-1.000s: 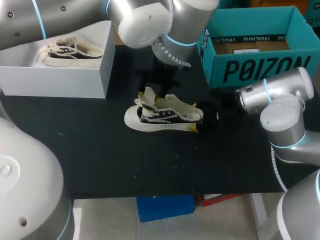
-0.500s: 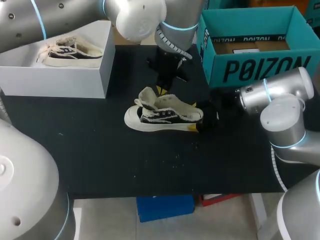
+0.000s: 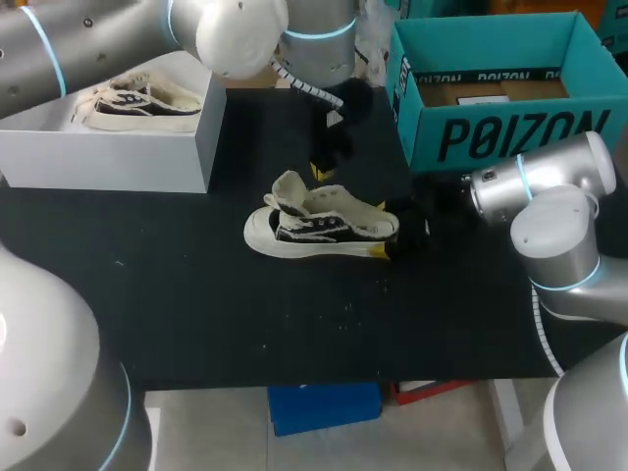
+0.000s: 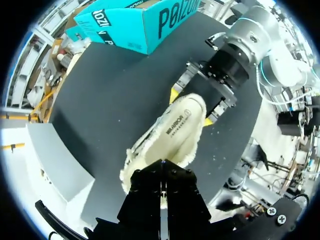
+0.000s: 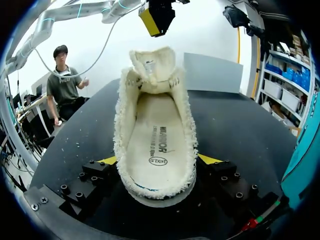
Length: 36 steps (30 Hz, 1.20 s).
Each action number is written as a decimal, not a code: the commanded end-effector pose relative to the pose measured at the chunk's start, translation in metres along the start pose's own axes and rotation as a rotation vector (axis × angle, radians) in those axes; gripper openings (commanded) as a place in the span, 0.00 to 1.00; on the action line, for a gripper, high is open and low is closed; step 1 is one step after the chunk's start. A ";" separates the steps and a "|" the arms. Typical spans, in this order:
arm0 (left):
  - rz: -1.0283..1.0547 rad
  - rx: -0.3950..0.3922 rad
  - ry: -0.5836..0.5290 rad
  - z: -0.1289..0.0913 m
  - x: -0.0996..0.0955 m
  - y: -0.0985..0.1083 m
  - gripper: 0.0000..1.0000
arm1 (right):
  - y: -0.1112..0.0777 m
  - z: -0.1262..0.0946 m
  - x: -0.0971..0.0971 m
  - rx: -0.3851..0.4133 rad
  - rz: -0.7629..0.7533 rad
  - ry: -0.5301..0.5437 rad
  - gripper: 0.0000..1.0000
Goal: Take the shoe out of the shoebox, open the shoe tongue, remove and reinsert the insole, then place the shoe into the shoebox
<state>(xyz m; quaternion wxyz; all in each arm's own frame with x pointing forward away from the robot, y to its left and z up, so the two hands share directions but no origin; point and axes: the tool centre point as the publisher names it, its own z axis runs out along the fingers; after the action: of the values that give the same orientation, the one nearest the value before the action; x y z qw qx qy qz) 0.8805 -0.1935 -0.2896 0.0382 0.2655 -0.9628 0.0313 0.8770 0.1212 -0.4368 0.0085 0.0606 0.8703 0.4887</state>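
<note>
Since a second ago, the left gripper has drawn back from the shoe toward the far side of the table. It now hangs above and behind the shoe's front, its fingers drawn together with nothing between them. Nearest the robot, the shoe lies upright on its sole in the middle of the table, toe toward my left. The right gripper is clamped across its heel, one yellow tip pressing each side and steadying it. Inside, the insole lies flat along the footbed. Beyond it the tongue stands pulled up and forward, leaving the mouth of the shoe wide. So the shoe is out of its box and the tongue is open. I judge the insole step is next, since nothing shows it lifted, though a removal and return would look the same. Returning the shoe to a box clearly remains. At the far left stands the white shoebox, holding a second shoe. At the far right stands an open teal box. Which of them is meant to receive the shoe I cannot tell.
</note>
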 end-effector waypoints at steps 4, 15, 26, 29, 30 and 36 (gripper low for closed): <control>0.422 0.048 0.196 0.012 -0.004 -0.011 0.00 | 0.000 0.001 -0.001 0.001 0.002 0.000 0.00; 0.569 -0.101 0.168 0.030 -0.005 -0.022 0.00 | 0.000 0.001 -0.001 0.001 0.002 0.000 0.00; 0.584 -0.001 0.245 0.062 -0.013 -0.022 0.00 | 0.000 0.001 -0.001 0.001 0.002 0.000 0.00; 0.582 0.002 0.267 0.067 -0.011 -0.023 0.00 | 0.000 0.001 -0.001 0.001 0.002 0.000 0.00; 0.579 -0.002 0.267 0.068 -0.011 -0.024 0.00 | 0.000 0.001 -0.001 0.001 0.002 0.000 0.00; 0.580 -0.001 0.283 0.073 -0.003 -0.024 0.00 | 0.000 0.001 -0.001 0.001 0.002 0.000 0.00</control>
<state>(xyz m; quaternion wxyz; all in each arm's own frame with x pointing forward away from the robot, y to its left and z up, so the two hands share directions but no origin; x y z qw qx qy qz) 0.8916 -0.2153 -0.3569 0.1592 -0.0268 -0.9839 0.0768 0.8771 0.1212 -0.4368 0.0085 0.0606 0.8703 0.4887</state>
